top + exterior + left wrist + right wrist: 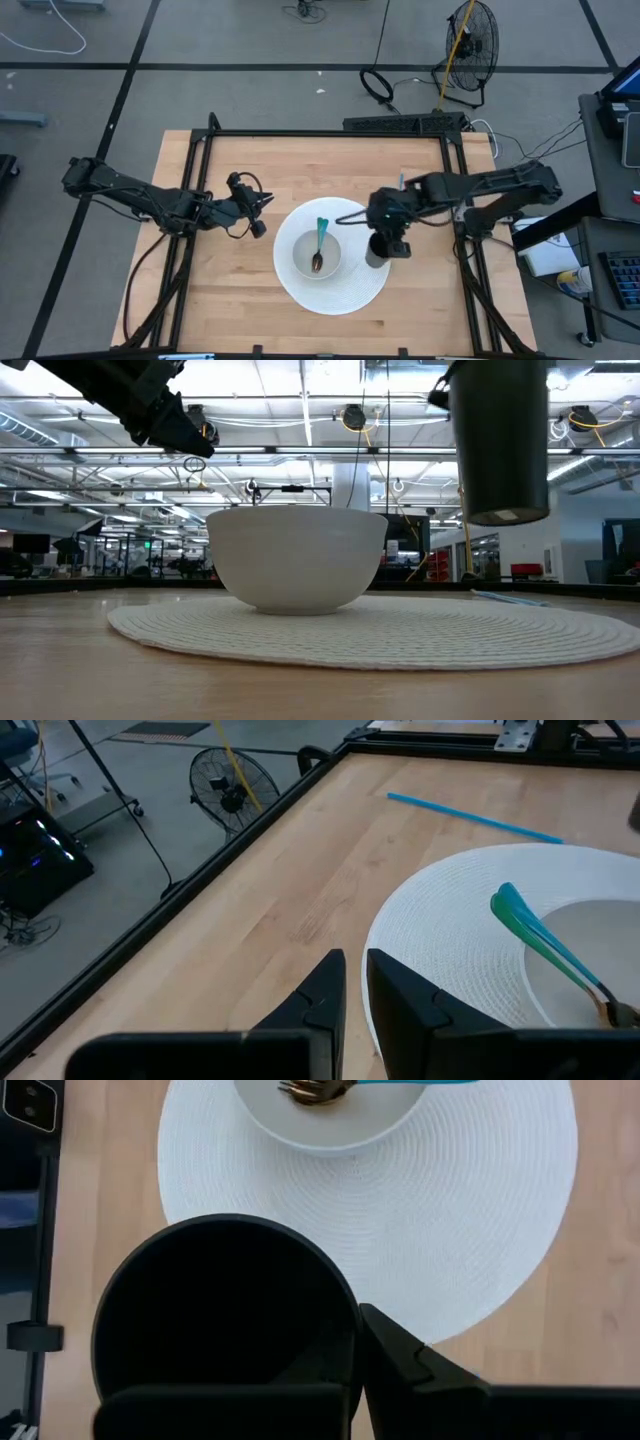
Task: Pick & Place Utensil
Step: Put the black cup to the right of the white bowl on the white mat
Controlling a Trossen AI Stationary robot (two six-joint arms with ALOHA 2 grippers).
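Observation:
A white bowl (318, 255) stands on a round white woven placemat (345, 290). In the bowl lie two utensils, one with a teal handle (320, 235) and one with a green handle, their dark metal heads (315, 1090) down in the bowl and the handles leaning on the rim (530, 920). My right gripper (350, 1340) is shut on a dark cup (377, 252), which hangs in the air over the mat's right part (500, 440). My left gripper (355, 975) is slightly open and empty, raised above the wood left of the mat (258, 208). My right gripper holds the dark cup by its rim wall (345, 1315), one finger inside the cup and one finger (400, 1360) outside. The fingers come from above, pointing down. The cup is upright and lifted clear, well above the mat, its bottom (505, 515) free.
A thin blue straw (470, 812) lies on the wood beyond the mat, toward the far right. A black frame (330, 132) borders the table. Bare wood lies left of and in front of the mat. A floor fan (470, 40) stands beyond the table.

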